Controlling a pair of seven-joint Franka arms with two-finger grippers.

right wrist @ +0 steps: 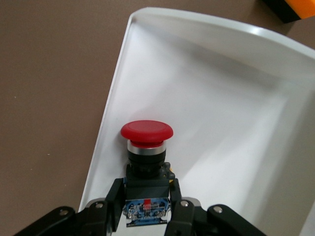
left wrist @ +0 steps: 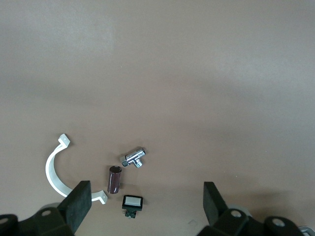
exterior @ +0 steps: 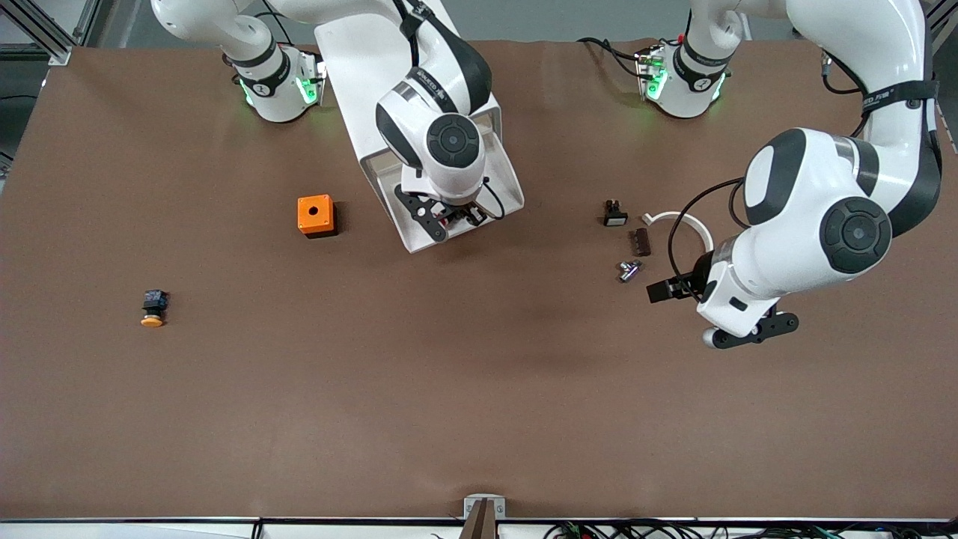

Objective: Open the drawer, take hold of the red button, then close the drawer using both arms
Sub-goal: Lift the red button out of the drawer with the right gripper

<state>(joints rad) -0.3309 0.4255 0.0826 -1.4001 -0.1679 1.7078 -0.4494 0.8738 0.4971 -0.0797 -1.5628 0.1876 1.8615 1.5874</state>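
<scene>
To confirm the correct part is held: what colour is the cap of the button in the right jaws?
Red, clearest in the right wrist view: the button.

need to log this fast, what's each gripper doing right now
Left gripper: open, holding nothing, over the table near the small parts.
Right gripper: shut on the button, in the open drawer.

A broad brown table fills nearly everything under soft, even light, with a grey floor strip along its robot-base edge, metal framing past one corner there, and tangled cables below its camera-side edge.
</scene>
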